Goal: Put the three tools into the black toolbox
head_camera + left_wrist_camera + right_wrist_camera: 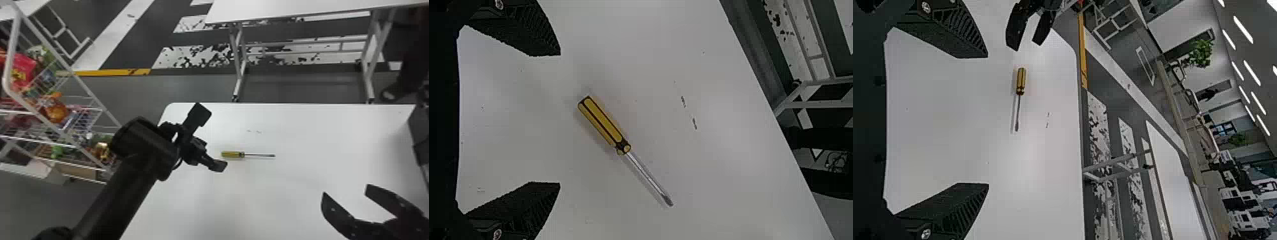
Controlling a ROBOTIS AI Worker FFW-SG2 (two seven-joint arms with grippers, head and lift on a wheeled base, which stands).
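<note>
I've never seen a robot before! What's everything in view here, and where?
Screwdriver: one, yellow-and-black handle, silvery shaft, on near table
Near table: one, white, under the arms
Far table: one, white, beyond
Rack: one, white, left
Packaged goods: many, mixed colours, on rack
Floor: grey, white and yellow markings
Plants: two, green, background
Lights: several, white, ceiling
Left arm: one, black, jaws open
Right arm: one, black, jaws open

screwdriver handle [600, 120]: yellow, black-striped | shaft [645, 173]: silver | table [287, 198]: plain white | floor strip [108, 73]: yellow
</note>
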